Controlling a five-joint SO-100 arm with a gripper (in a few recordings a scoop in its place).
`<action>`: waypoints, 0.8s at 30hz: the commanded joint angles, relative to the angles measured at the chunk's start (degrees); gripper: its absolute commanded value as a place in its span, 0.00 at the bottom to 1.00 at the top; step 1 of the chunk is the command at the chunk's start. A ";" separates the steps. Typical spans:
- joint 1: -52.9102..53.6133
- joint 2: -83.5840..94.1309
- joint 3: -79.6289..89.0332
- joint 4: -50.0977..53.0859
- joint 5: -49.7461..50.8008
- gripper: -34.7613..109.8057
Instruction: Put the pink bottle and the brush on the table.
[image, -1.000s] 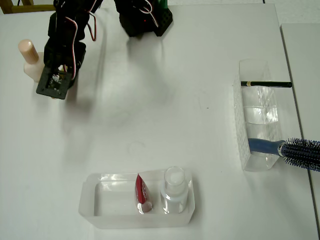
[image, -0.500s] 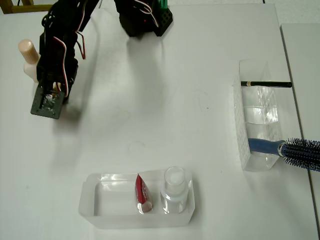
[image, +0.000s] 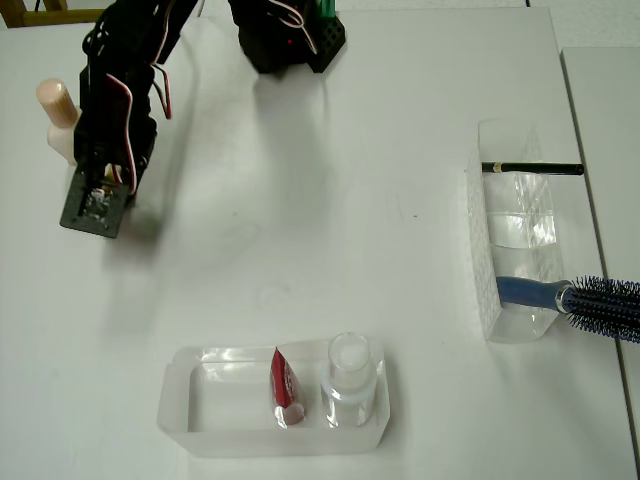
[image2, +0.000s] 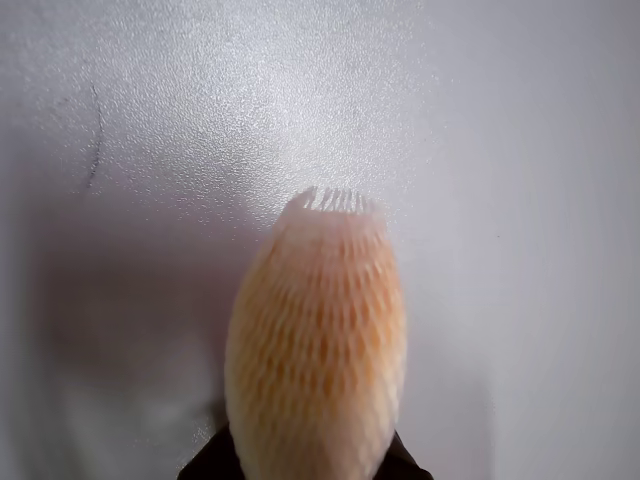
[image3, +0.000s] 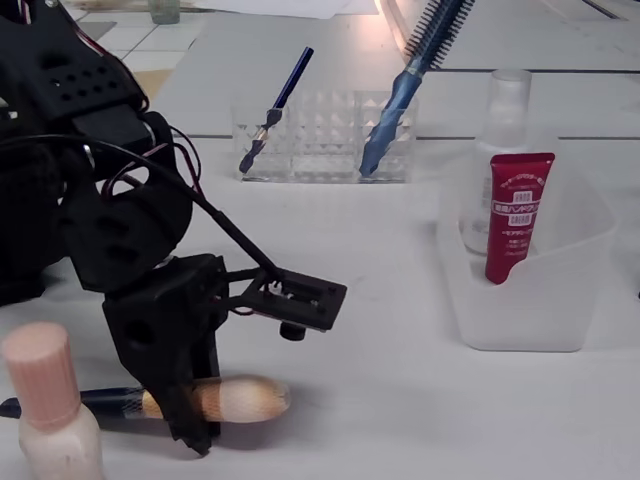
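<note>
The pink bottle (image: 57, 118) stands upright on the white table (image: 300, 200) at the far left, also seen at the fixed view's bottom left (image3: 47, 415). Right beside it my gripper (image3: 195, 425) is down at the tabletop, shut on the brush (image3: 222, 399), which lies level along the surface. The brush's black handle points toward the bottle. In the wrist view the brush's cream tip (image2: 317, 335), wrapped in a fine mesh, juts out from between my dark fingers (image2: 207, 467). From overhead, my gripper (image: 95, 200) covers the brush.
A clear tray (image: 200, 415) near the front edge holds a red tube (image: 284, 388) and a clear white-capped bottle (image: 349, 380). A clear organiser (image: 515, 250) at the right holds a black pencil (image: 535, 168) and a blue hairbrush (image: 590, 298). The arm's base (image: 290, 35) is at the back.
Over the last second the arm moved slightly toward the front, carrying the brush down beside the bottle. It has held still for the last half second.
</note>
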 joint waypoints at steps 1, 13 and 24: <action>-1.14 1.32 -1.05 0.53 1.05 0.28; -1.93 1.67 -1.14 0.53 1.76 0.34; -1.93 2.90 -1.32 0.62 1.41 0.43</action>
